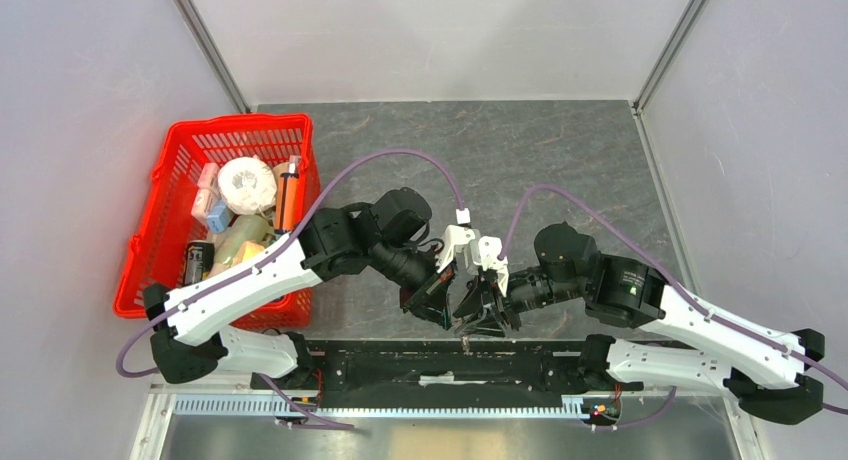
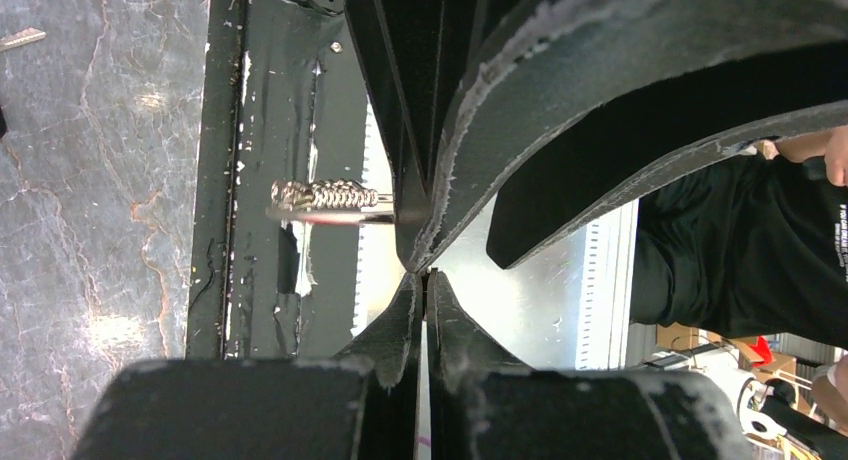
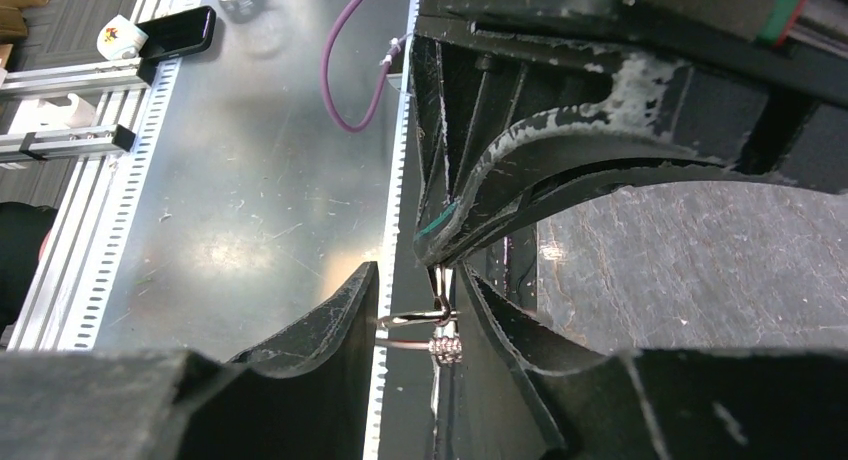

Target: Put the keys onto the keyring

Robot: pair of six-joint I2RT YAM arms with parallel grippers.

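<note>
My two grippers meet tip to tip above the black rail at the table's front edge. The left gripper [image 1: 440, 302] [image 2: 425, 277] is shut, and a thin silvery piece, seen edge-on and apparently a key [image 3: 440, 283], hangs from its tips. That piece hooks onto the keyring [image 3: 410, 321], a thin wire loop with a knurled barrel [image 2: 330, 198]. The right gripper [image 1: 478, 310] [image 3: 420, 280] has its jaws a ring's width apart, and the keyring spans the gap and touches both fingers. Another small silvery key [image 2: 20, 38] lies on the grey table.
A red basket [image 1: 150, 240] full of odds and ends stands at the left of the table. The black rail [image 1: 400, 365] and a slotted metal plate [image 3: 230, 230] run along the near edge, directly under the grippers. Purple cables [image 1: 400, 158] arch over both arms.
</note>
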